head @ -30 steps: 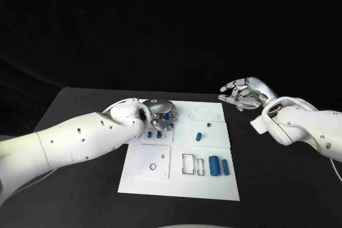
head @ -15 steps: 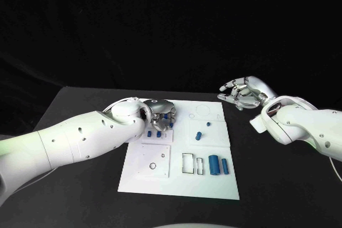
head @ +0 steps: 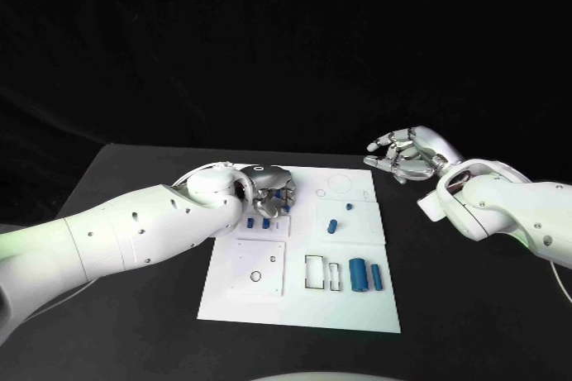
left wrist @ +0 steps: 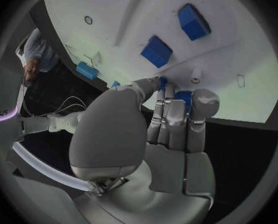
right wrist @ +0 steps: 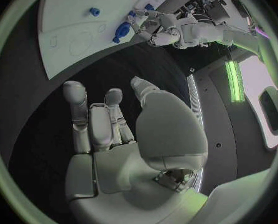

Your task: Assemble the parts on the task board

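The left hand (head: 269, 192) sits low over the far left part of the task board (head: 358, 302), fingers curled together around a small blue part (left wrist: 183, 96) pinched at their tips, right against the white surface. Just nearer the robot than those fingertips two more blue blocks (left wrist: 156, 51) stand in the board, and a tiny peg (left wrist: 195, 75) lies beside them. Farther off toward the board's middle is a short blue cylinder (head: 332, 227), and nearer the robot a pair of larger blue cylinders (head: 358, 277) stand next to two rectangular slots (head: 313, 273).

The right hand (head: 407, 156) hovers off the board's far right corner above the black table (head: 131, 183), fingers loosely spread and holding nothing.

These parts look rigid, light and smooth, probably plastic, so they should slip easily; a fingertip pinch across the flat sides seems best. Neighbouring blocks crowd the left hand closely, so any move should go straight up. The board's near half and the table around it offer open room.
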`<action>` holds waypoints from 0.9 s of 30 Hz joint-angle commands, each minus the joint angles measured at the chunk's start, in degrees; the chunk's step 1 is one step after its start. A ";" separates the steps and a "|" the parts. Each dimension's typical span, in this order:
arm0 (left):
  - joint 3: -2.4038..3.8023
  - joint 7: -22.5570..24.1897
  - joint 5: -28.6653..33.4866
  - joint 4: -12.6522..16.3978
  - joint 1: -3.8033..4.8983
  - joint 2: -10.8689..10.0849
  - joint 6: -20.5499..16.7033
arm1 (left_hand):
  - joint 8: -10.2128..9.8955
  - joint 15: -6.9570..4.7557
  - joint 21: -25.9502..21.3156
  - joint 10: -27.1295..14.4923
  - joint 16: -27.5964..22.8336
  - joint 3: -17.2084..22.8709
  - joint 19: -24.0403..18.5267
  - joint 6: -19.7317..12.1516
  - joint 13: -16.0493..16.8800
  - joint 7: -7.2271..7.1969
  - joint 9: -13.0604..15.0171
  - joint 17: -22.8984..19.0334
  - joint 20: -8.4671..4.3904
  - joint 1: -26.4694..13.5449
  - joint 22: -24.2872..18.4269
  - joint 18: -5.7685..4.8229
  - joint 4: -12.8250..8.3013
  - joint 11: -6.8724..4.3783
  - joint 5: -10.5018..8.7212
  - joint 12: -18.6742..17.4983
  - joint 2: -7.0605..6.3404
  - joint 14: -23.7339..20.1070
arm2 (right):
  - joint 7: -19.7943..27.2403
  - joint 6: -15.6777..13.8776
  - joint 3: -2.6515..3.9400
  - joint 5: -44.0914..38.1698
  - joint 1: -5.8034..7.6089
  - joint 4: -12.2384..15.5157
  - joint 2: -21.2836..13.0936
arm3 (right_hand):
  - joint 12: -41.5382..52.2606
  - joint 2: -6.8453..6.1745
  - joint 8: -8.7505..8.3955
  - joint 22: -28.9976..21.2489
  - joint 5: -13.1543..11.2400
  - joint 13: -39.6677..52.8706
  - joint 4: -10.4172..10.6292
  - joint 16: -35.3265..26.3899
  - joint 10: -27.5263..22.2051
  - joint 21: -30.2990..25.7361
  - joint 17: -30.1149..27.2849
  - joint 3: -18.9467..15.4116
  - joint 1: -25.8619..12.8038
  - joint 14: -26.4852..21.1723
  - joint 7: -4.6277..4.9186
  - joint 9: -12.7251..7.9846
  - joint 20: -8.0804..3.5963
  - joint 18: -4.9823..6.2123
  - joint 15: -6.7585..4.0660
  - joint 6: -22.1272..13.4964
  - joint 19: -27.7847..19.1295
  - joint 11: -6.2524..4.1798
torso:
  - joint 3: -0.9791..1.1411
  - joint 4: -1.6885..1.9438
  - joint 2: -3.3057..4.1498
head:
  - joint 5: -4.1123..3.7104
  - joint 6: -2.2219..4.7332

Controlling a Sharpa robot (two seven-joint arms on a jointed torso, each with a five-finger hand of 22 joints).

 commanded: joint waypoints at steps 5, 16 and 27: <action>-0.02 0.94 0.59 -0.24 -0.04 0.13 -0.65 | -0.61 -0.15 1.01 2.25 0.38 1.46 0.70 1.71 -0.66 0.35 -0.14 0.36 -0.18 0.11 1.23 -0.93 -0.52 -0.16 -0.45 -1.44 0.87 0.99 | 0.43 0.28 0.00 -0.11 -0.04 -0.01 0.10 | 0.03 0.01 0.38 -0.08 0.39 0.10 0.32 -0.42 0.01 -0.39 -0.05 0.02 0.56 -0.26 -0.05 0.07 0.05 0.60 -0.08 -0.08 -0.35 -0.04 | 0.03 -0.13 0.02 | 0.10 0.00; 0.03 1.54 1.88 0.01 -0.14 -0.24 -4.03 | -1.94 0.05 1.21 3.96 0.32 2.91 0.68 2.52 -1.83 0.61 -0.46 -0.04 -0.09 -0.20 1.37 -0.95 -1.42 0.14 -0.58 -4.65 0.83 1.28 | 0.43 0.28 0.00 -0.14 -0.04 -0.05 0.15 | 0.06 0.02 0.45 -0.15 0.42 0.10 0.36 -0.49 0.10 -0.49 -0.10 0.00 0.61 -0.25 -0.08 0.09 0.04 0.61 -0.11 -0.01 -0.34 -0.06 | -0.03 -0.05 -0.03 | 0.10 0.21; 1.49 2.31 6.12 3.03 -0.18 -3.77 -6.06 | -2.28 0.13 1.25 4.61 0.24 2.98 0.65 2.85 -2.06 0.68 -0.51 -0.40 -0.04 -0.41 1.38 -0.94 -1.79 0.26 -0.61 -5.46 0.48 1.26 | 0.42 0.29 0.00 -0.16 -0.12 -0.09 0.06 | 0.56 0.02 0.50 -0.07 0.49 0.60 0.33 -0.42 0.51 -0.43 0.12 0.00 0.76 -0.18 -0.11 0.09 0.02 0.59 -0.13 0.02 -0.22 -0.09 | -0.03 0.15 -0.14 | 0.02 0.58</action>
